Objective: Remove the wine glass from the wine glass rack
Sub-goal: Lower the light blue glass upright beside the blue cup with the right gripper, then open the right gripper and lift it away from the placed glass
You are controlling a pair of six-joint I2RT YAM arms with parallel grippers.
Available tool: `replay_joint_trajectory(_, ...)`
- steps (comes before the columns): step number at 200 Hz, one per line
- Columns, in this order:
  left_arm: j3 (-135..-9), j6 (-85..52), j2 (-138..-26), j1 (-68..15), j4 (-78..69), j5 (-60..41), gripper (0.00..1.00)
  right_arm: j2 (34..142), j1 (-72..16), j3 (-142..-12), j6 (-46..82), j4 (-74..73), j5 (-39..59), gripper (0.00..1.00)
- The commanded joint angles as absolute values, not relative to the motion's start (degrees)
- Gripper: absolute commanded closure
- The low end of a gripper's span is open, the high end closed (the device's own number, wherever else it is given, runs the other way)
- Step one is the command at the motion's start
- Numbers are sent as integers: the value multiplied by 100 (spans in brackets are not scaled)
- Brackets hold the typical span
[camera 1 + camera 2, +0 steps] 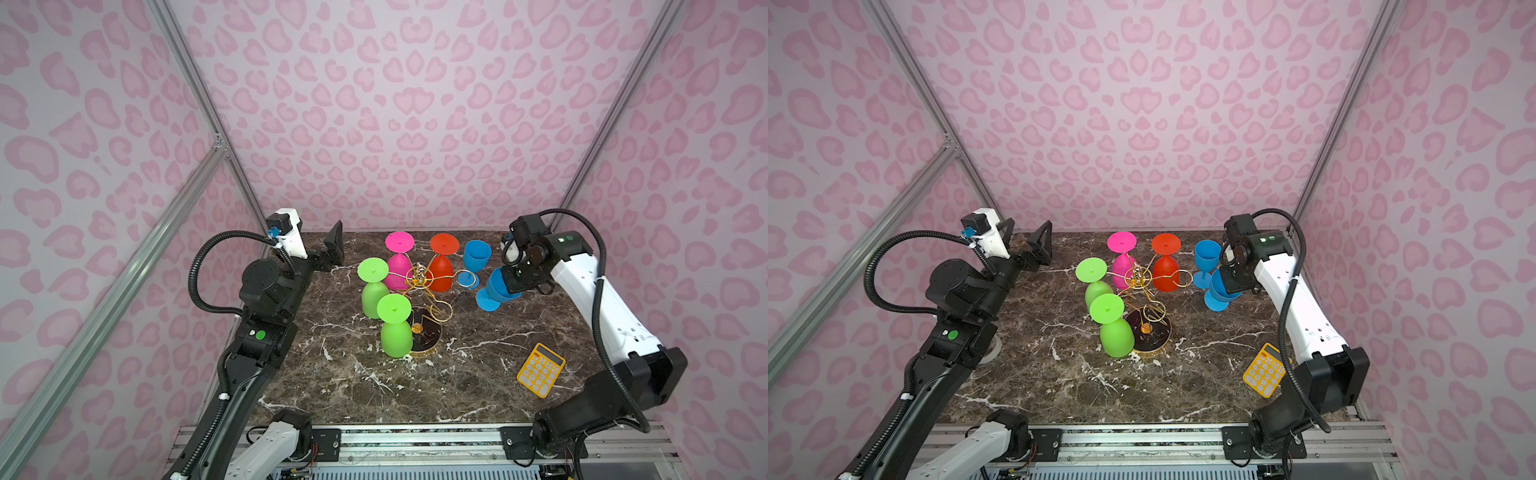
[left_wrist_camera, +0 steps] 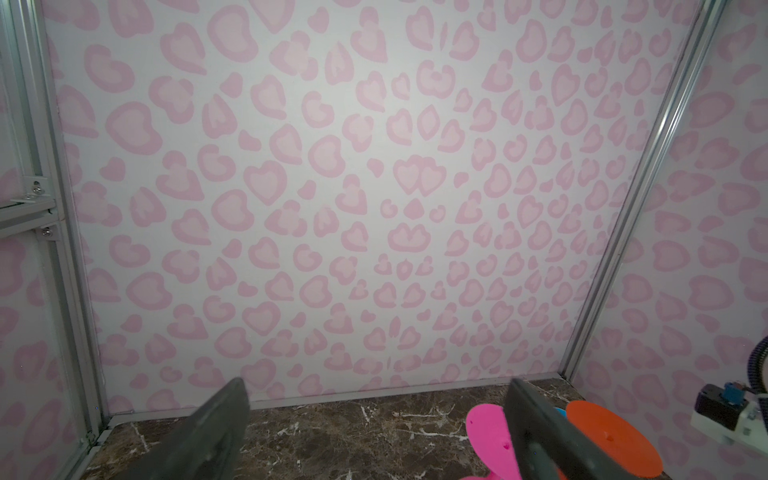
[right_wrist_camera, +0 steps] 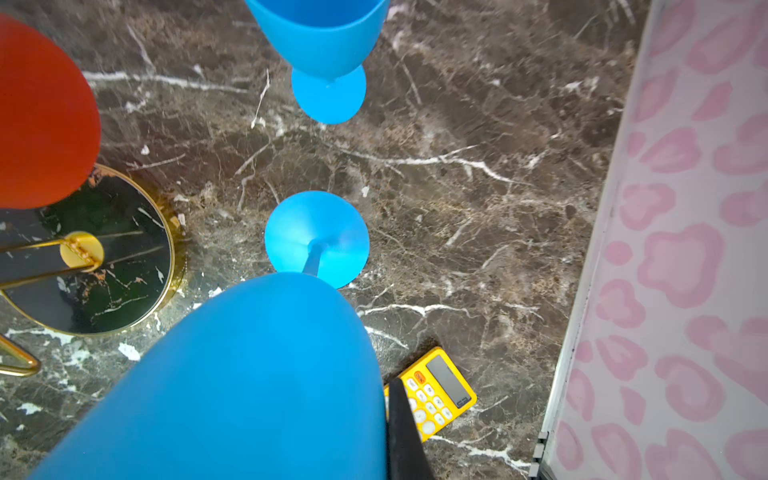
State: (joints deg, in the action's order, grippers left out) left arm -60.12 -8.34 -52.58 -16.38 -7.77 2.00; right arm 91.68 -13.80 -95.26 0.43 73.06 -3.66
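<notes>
1. Wine glass (image 1: 493, 293), blue: off the rack (image 1: 420, 281), to its right, foot downward, tilted; bowl gripped by right gripper (image 1: 506, 284). The foot is clear of the table (image 1: 374, 395).
2. Right gripper: clenched on the wine glass bowl; one finger (image 3: 401, 436) lies against the bowl's side in the right wrist view.
3. Rack: gold wire, round black gold-rimmed base (image 1: 430, 338), standing mid-table. Hung upside down on it: pink glass (image 1: 398, 270), red glass (image 1: 441, 274), back green glass (image 1: 374, 293), front green glass (image 1: 395, 330); the front one hides part of the base.
4. Second blue glass (image 1: 477, 254): upright on the table, between red glass and right arm (image 1: 590, 299), just behind the wine glass.
5. Left gripper (image 1: 1024, 235): jaws spread wide, holding nothing; raised at the table's far left, facing the back wall (image 2: 374, 208), well apart from the rack.
6. Calculator (image 1: 540, 370), yellow: flat on the table, right front, near the right arm, well apart from the rack.
</notes>
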Motion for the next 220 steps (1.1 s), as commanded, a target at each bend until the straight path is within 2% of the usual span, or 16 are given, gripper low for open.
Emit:
replay_joint_trajectory(1, -6022, -727, -5195, -1617, -826, 288, 3, 9554, -1549, -9672, 53, 7477, -553, 100)
replay_joint_trajectory(83, -6047, -675, -5181, -1608, -738, 304, 3, 10730, -1801, -10296, 9, 7243, -471, 100)
replay_joint_trajectory(170, -6056, -666, -5198, -1607, -712, 305, 3, 11188, -1819, -10327, 0, 7084, -472, 100)
replay_joint_trajectory(189, -6039, -659, -5213, -1600, -712, 308, 3, 11197, -1820, -10362, 0, 7095, -440, 89)
replay_joint_trajectory(220, -6038, -667, -5241, -1600, -712, 316, 3, 11060, -1817, -10469, 0, 7118, -362, 76)
